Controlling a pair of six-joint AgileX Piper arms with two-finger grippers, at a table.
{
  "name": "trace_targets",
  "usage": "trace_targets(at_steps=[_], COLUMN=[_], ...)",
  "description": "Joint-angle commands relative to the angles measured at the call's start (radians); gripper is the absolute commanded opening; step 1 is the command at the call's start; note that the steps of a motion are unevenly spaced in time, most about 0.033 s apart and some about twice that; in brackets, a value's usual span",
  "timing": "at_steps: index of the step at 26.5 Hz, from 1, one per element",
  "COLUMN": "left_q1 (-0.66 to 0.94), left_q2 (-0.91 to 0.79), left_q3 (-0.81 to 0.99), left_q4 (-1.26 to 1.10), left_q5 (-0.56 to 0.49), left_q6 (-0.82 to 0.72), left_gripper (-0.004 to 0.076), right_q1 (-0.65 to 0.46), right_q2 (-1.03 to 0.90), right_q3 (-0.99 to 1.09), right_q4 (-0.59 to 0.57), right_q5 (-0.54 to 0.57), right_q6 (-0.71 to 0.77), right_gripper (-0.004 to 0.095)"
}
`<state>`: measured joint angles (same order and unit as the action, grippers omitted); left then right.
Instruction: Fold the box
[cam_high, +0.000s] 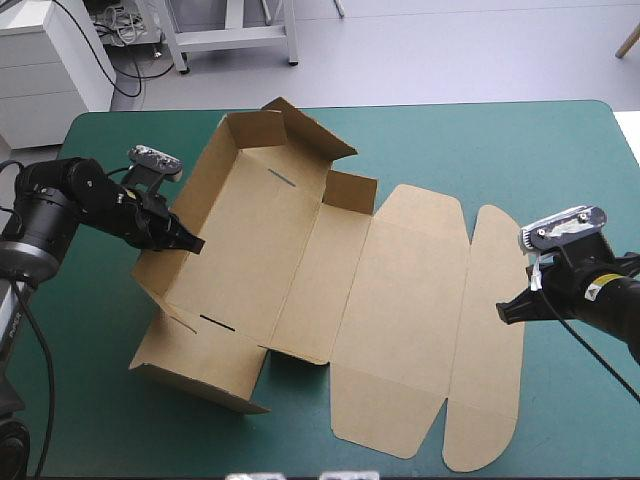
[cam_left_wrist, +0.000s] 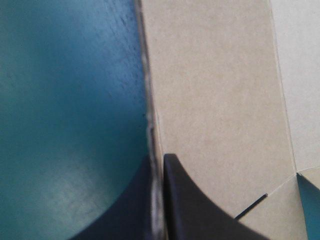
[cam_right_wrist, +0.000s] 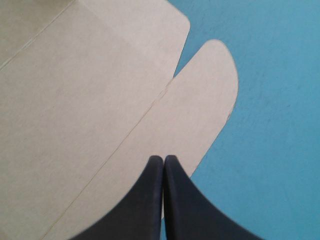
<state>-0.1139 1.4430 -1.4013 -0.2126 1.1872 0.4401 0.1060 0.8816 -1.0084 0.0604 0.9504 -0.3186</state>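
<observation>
Left fingers (cam_left_wrist: 195, 205) clamp the brown box (cam_high: 300, 250), its raised wall (cam_high: 205, 180) pinched between them; right fingers (cam_right_wrist: 187, 205) pressed together, empty, tips over the rounded flap (cam_right_wrist: 210, 90) flat on the teal-green worktop (cam_high: 560, 150).

One brown box (cam_high: 300, 260) lies on the bench (cam_high: 560, 150). There are two grippers: the left gripper (cam_high: 195, 243) toward the bench's left edge and the right gripper (cam_high: 503, 313) toward its right edge. Each has two black fingers (cam_right_wrist: 185, 205), four in all. Three of the box's walls seem to be raised.
</observation>
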Motion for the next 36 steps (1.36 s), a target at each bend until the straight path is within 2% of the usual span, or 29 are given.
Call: trace_targets(at_steps=[1, 7, 13, 19, 26, 30, 36], left_q1=[-0.099, -0.313, -0.439, -0.537, -0.567, -0.577, -0.582], left_q2=[-0.026, 0.017, 0.079, 0.082, 0.082, 0.079, 0.062], left_q3=[-0.143, -0.172, -0.172, -0.172, -0.171, -0.152, -0.035], left_q4=[0.118, 0.403, 0.543, 0.567, 0.553, 0.507, 0.485], left_q5=[-0.032, -0.169, -0.316, -0.433, -0.465, -0.485, -0.642], left_q6=[0.012, 0.102, 0.158, 0.274, 0.320, 0.432, 0.516], left_gripper=[-0.0008, -0.0008, -0.0008, -0.0008, -0.0008, -0.0008, -0.0008], right_q1=[-0.007, -0.007, -0.007, -0.007, -0.007, -0.007, -0.007], right_q2=[-0.009, -0.009, -0.009, -0.009, -0.009, -0.009, -0.009], right_q3=[-0.102, -0.191, -0.191, -0.191, -0.191, -0.191, -0.191], right_q4=[-0.012, -0.012, -0.008, -0.008, -0.008, -0.008, -0.008], right_q5=[-0.094, -0.126, -0.118, -0.126, -0.113, -0.113, -0.106], right_q6=[-0.006, -0.006, 0.003, 0.003, 0.013, 0.013, 0.013], right_gripper=[-0.0016, -0.0016, -0.0016, -0.0016, -0.0016, -0.0016, -0.0016])
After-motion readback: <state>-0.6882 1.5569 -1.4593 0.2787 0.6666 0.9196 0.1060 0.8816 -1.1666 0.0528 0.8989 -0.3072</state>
